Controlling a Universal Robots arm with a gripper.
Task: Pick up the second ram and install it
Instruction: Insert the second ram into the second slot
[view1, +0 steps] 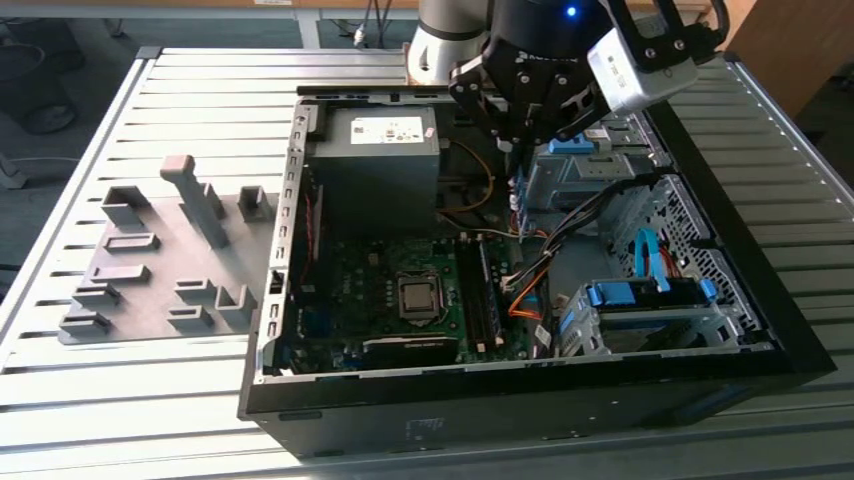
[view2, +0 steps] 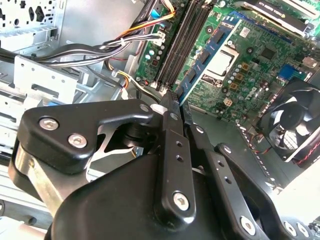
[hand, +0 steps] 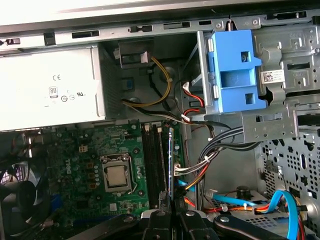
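Over the open computer case, my claw is clamped on the second ram, edge-on. I hold it above the slots, at 3 o'clock from the processor socket. It is picked up, not pushed in.

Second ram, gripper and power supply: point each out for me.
second ram (hand: 170, 160): first wrist view, on its thin upper edge, above the memory slots.
gripper (view2: 176, 102): second wrist view, at the tips of its closed black fingers.
power supply (view1: 375, 160): exterior view, on its grey top face.
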